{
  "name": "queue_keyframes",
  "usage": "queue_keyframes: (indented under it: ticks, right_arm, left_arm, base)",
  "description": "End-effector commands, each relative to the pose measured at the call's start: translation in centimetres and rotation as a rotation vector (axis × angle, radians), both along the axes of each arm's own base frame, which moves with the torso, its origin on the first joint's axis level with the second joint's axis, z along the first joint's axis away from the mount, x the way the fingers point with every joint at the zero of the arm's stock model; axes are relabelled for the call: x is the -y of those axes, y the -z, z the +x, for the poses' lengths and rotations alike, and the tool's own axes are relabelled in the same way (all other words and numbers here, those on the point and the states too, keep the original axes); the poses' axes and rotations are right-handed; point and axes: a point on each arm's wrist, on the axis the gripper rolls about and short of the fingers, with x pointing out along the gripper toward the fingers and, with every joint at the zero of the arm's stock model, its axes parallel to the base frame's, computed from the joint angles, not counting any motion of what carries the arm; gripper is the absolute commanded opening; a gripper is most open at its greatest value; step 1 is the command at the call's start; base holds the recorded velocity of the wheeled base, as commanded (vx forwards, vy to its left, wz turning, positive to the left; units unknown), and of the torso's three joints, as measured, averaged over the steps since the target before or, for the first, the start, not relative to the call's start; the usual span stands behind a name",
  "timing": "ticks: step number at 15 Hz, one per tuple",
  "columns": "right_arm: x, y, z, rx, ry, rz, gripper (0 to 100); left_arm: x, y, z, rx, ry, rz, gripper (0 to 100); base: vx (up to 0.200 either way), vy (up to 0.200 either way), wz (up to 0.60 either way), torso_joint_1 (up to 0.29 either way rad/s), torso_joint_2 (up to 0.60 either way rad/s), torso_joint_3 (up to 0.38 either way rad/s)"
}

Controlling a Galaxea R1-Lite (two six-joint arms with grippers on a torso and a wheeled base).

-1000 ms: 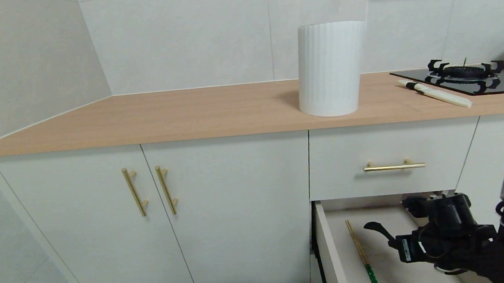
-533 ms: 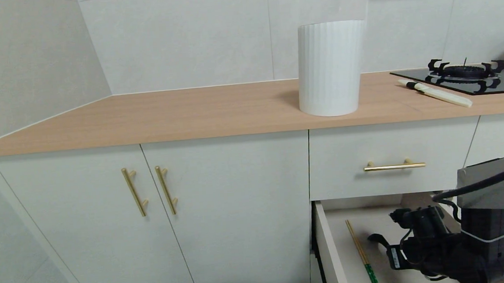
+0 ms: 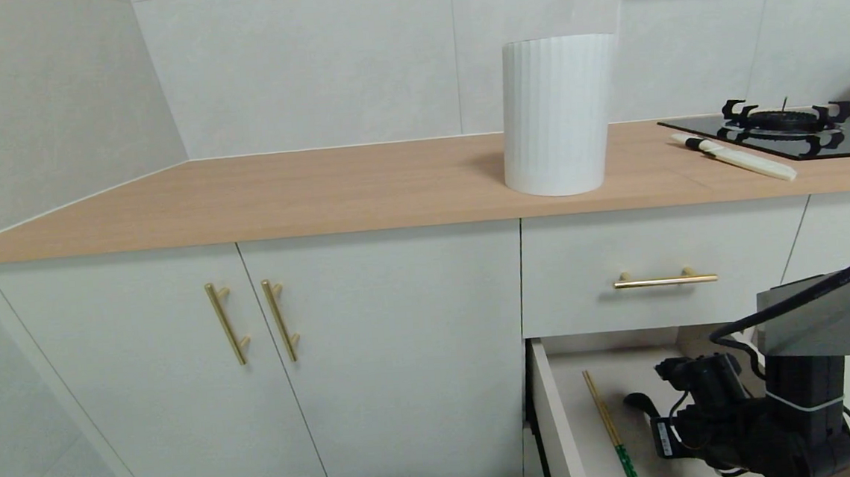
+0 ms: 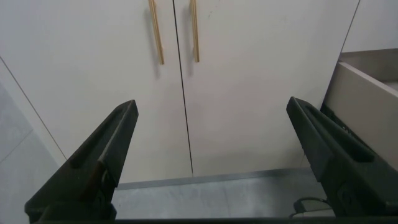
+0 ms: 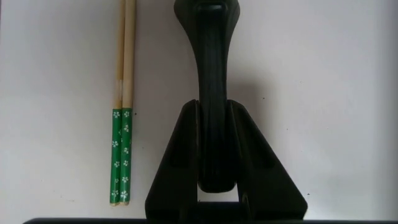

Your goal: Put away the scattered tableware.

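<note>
A black utensil (image 5: 208,43) with a rounded end sits between the fingers of my right gripper (image 5: 213,124), which is shut on it. It hangs just over the floor of the open drawer (image 3: 557,416) at lower right. The utensil's end (image 3: 637,402) sticks out to the left of the right gripper (image 3: 674,427). A pair of wooden chopsticks (image 3: 609,431) with green flowered ends lies in the drawer, beside the utensil; the chopsticks (image 5: 123,93) run parallel to it. My left gripper (image 4: 211,112) is open and holds nothing, low in front of the cabinet doors (image 4: 249,81).
On the wooden counter (image 3: 317,190) stand a tall white ribbed container (image 3: 555,117) and a white-handled knife (image 3: 733,157) by the black gas hob (image 3: 783,123). A shut drawer with a gold handle (image 3: 665,279) sits above the open one.
My right arm has swung further into view and the gripper with the black utensil has sunk slightly lower in the drawer. The chopsticks have not moved.
</note>
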Motion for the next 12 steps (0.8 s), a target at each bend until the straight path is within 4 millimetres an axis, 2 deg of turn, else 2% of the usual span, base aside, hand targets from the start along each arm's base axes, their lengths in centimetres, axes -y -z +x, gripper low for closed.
queue_keyframes:
  ticks: [1,8,9,12]
  right_arm:
    - [0.0,0.0,0.0,0.002,0.0,0.001,100]
    - [0.1,0.0,-0.1,0.009,0.01,-0.01,100]
    - [0.1,-0.7,-0.4,0.02,0.016,-0.017,100]
    - [0.2,-5.5,-1.2,0.128,0.008,0.012,100]
  left_arm:
    - [0.0,0.0,0.0,0.001,0.0,0.0,100]
    - [0.0,0.0,0.0,0.001,0.0,0.0,100]
    - [0.0,0.0,0.0,0.001,0.0,0.0,100]
    - [0.0,0.0,0.0,-0.001,0.0,0.0,100]
  base:
    - [0.0,0.0,0.0,0.0,0.0,0.0]
    - [0.0,0.0,0.0,0.0,0.0,0.0]
    - [0.0,0.0,0.0,0.0,0.0,0.0]
    - [0.0,0.0,0.0,0.0,0.0,0.0]
